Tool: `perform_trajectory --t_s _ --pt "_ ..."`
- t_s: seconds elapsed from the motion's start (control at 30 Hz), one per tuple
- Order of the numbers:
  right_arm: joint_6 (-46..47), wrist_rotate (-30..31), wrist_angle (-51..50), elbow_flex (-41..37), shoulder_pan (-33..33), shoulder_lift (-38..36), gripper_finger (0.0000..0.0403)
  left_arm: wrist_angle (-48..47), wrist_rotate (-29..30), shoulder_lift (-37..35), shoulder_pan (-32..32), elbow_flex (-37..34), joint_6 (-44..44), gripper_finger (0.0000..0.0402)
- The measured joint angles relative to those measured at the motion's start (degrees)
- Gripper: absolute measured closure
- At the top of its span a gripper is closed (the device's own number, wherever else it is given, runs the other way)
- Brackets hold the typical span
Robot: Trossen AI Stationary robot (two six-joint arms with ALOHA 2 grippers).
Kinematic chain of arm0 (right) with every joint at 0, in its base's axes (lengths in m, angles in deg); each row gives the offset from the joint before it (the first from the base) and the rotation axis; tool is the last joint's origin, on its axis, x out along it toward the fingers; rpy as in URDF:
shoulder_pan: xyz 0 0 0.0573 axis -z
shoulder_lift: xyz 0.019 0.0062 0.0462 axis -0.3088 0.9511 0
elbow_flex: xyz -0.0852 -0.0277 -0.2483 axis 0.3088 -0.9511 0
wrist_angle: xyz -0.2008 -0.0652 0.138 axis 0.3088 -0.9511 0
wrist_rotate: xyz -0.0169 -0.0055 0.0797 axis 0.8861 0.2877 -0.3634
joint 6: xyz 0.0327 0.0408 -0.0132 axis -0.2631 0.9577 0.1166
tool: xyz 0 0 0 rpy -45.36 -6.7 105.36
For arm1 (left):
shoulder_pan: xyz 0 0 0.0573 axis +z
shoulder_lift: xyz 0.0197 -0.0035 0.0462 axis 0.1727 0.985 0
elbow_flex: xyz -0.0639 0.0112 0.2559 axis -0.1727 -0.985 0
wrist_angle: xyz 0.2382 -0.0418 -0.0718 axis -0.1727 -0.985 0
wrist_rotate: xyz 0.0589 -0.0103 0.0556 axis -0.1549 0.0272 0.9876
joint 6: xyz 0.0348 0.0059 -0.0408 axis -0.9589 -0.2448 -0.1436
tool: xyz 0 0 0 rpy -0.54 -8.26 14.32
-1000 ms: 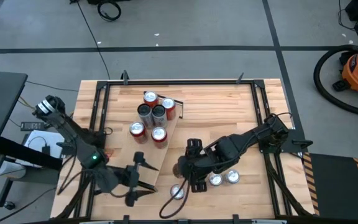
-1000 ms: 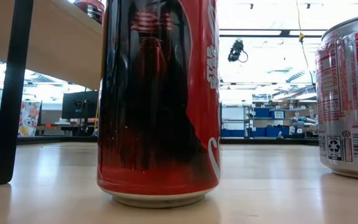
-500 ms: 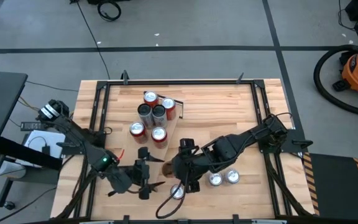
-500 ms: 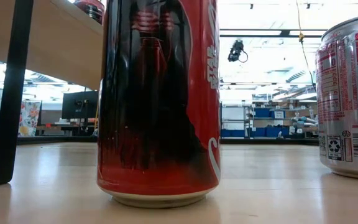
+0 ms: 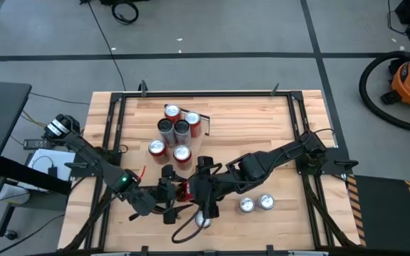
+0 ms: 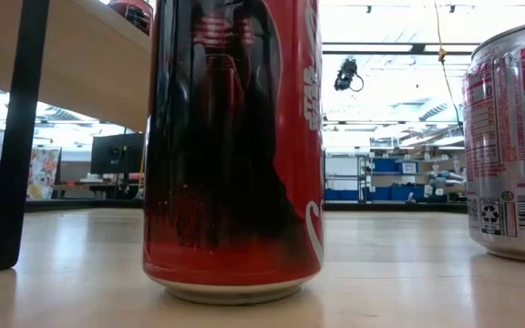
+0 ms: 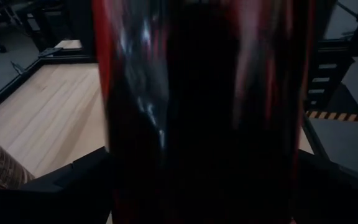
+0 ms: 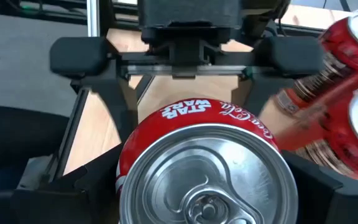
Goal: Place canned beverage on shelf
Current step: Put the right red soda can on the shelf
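High view: the right gripper (image 5: 194, 193) is clasping a red can (image 5: 184, 190) between its fingers, above the near middle of the tabletop (image 5: 262, 135). The left gripper (image 5: 169, 198) is facing it from the other side, its fingers spread wide to either side of the same can; whether they are touching it cannot be told. The shelf (image 5: 196, 144) is lying slantwise just beyond the two grippers, apart from the held can, and is carrying six cans (image 5: 181, 129). Three more cans (image 5: 248, 205) are standing on the tabletop near the right arm.
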Motion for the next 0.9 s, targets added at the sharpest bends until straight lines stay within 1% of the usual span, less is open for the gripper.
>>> perform_trajectory --t_s 0.1,0.3,0.37,0.5,0.67,0.77,0.83,0.9 --pt "-0.15 -0.88 0.5 -0.02 0.44 0.87 0.0082 -0.45 -0.84 0.0 -0.02 0.0 0.11 0.003" --pt "0.63 -1.79 0.93 -0.02 1.52 1.86 0.0082 -3.36 -1.04 -0.64 -0.07 -0.02 1.2 0.0088" --pt "0.35 -2.69 1.37 -0.02 1.75 1.87 0.0082 -3.9 -1.16 -0.93 -0.11 0.0 2.23 0.01" --pt "-1.16 -3.92 2.58 -0.02 2.06 2.09 0.0077 -6.08 -0.74 -1.73 -0.46 0.0 3.28 0.0101" --pt "-4.82 -3.18 5.34 -0.03 1.95 2.09 0.0057 -7.41 0.04 -1.81 -1.21 0.02 1.78 0.0091" --pt "-7.24 -1.91 10.85 0.4 1.18 1.04 0.0048 -8.68 -0.62 -1.48 -1.75 -0.7 0.14 0.0091" --pt "-9.79 0.14 14.16 0.58 0.5 0.53 0.0046 -8.87 -0.27 -1.47 -2.32 -0.78 -0.4 0.009" --pt "-12.14 2.94 15.17 0.47 -0.22 0.48 0.0046 -8.02 0.53 -1.62 -2.89 -0.57 -0.74 0.009"
